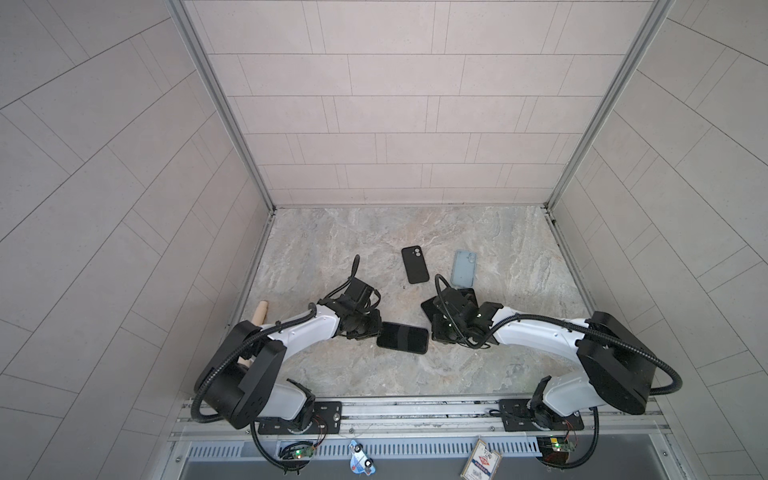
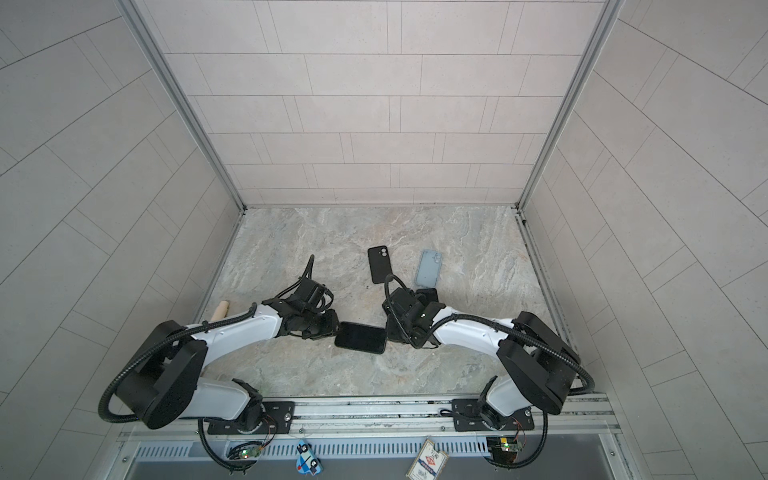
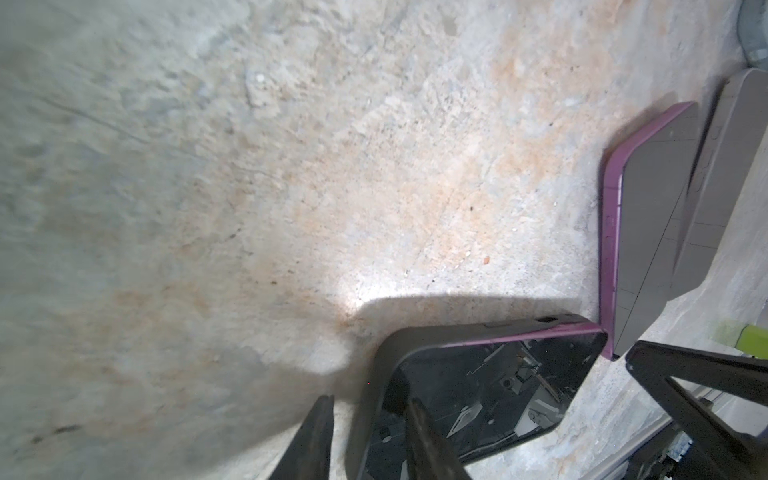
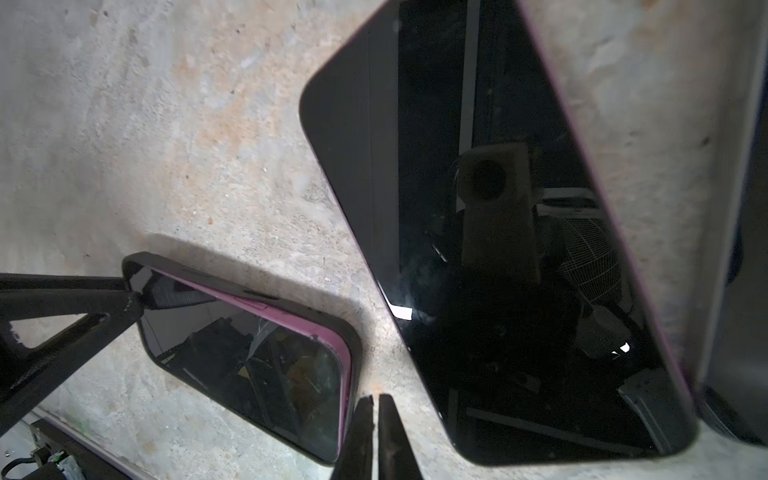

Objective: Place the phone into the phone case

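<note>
in both top views: phone (image 1: 402, 337) (image 2: 360, 337) lying screen up, low in the middle of the marble table (image 1: 498, 245), crosswise between the two arms. left gripper (image 1: 376, 329) at its left end, right gripper (image 1: 434, 332) at its right end; finger spread of either hidden there under the wrist hardware. farther back, an empty black case (image 1: 414, 264) and a pale case (image 1: 463, 269), side by side and apart; a second phone (image 1: 469, 293) half under the right arm.

left wrist view: left gripper (image 3: 370, 399) part open and holding nothing, one finger outside the end wall of the phone case (image 3: 378, 374) with a gap showing, the other over the screen. phone (image 3: 490, 395) inside that case, its pink edge standing proud of the wall along one long side. right gripper (image 3: 636, 357) tip at the far corner.

right wrist view: right gripper (image 4: 375, 399) nearly closed, fingers slightly apart, empty, just beside the end of the phone (image 4: 249, 365). left gripper (image 4: 135, 301) tip touching the opposite corner. second phone (image 4: 498, 249) screen up alongside.
</note>
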`<state>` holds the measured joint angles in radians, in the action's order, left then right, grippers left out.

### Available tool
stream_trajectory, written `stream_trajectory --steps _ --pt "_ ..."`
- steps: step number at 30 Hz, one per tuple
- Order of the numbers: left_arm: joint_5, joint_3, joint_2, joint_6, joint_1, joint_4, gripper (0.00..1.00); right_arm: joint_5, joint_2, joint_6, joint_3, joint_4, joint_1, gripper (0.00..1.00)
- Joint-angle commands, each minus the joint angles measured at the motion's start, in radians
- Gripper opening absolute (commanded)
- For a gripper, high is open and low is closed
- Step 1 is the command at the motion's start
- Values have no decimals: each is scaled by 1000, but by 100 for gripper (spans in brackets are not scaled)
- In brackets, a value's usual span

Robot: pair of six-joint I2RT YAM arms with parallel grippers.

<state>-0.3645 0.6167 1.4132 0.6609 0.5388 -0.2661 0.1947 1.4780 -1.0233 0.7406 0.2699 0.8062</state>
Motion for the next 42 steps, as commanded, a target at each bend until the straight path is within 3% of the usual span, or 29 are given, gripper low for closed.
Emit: stream_trajectory --steps 1,8,32,42 --pt "-4 -10 14 -1 -5 11 35 8 18 9 17 -25 -3 9" --pt "-7 -27 26 2 -5 29 31 24 10 17 21 -57 -2 10" --pt "-23 -61 9 17 -4 55 31 15 84 12 55 -10 -1 12" --pt "-33 -69 13 23 -5 66 31 -54 202 11 115 108 35 10"
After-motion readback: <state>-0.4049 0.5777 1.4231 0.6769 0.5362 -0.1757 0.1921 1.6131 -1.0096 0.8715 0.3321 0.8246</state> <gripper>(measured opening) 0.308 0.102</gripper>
